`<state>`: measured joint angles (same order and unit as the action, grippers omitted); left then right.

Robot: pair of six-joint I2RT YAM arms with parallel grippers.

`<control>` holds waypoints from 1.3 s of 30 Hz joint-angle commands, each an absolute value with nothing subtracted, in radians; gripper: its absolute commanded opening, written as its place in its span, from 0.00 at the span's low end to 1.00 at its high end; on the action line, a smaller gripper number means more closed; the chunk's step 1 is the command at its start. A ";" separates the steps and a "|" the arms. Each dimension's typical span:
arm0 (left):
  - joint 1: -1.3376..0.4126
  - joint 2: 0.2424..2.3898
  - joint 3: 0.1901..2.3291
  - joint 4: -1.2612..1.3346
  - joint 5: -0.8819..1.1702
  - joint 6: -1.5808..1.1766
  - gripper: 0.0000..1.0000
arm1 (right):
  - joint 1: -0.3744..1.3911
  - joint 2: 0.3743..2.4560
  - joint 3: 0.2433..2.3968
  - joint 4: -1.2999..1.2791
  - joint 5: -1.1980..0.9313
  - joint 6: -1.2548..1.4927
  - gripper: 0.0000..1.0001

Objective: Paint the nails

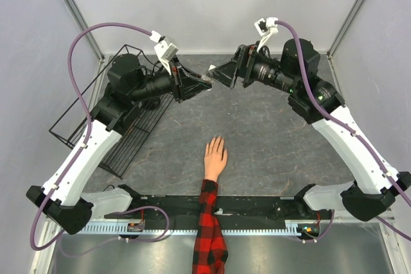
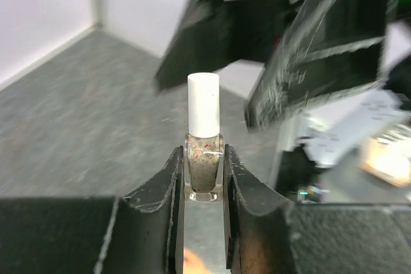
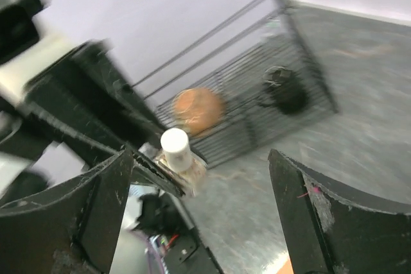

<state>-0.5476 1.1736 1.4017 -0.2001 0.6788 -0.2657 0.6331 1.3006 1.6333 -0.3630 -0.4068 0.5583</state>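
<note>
A small glass nail polish bottle [image 2: 204,170] with a white cap [image 2: 203,104] stands upright between the pads of my left gripper [image 2: 204,158], which is shut on its glass body. In the top view the left gripper [image 1: 203,84] and right gripper [image 1: 217,76] meet tip to tip above the far middle of the table. My right gripper [image 3: 200,158] is open and wide, with the bottle [image 3: 180,156] just ahead of its jaws and untouched. The mannequin hand [image 1: 215,156] lies palm down at centre, its plaid sleeve [image 1: 209,229] toward the near edge. Its nails are too small to make out.
A black wire basket [image 1: 106,117] lies at the left of the table beneath my left arm. In the right wrist view the basket [image 3: 257,68] holds an orange round object [image 3: 198,110] and a dark object [image 3: 286,91]. Pale walls enclose the table.
</note>
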 commanded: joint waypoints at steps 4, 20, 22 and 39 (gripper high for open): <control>-0.577 1.181 1.436 -0.276 0.440 -0.052 0.02 | 0.682 1.403 1.905 -0.620 -0.034 0.561 0.89; -0.634 1.120 1.350 -0.163 0.276 -0.074 0.02 | 0.854 1.552 2.048 -0.698 0.206 0.575 0.52; -0.641 1.114 1.339 -0.161 0.272 -0.078 0.02 | 0.856 1.557 2.049 -0.696 0.206 0.577 0.48; -0.457 1.106 1.134 0.726 1.202 -0.979 0.02 | 0.735 1.284 1.548 0.051 -1.020 0.640 0.00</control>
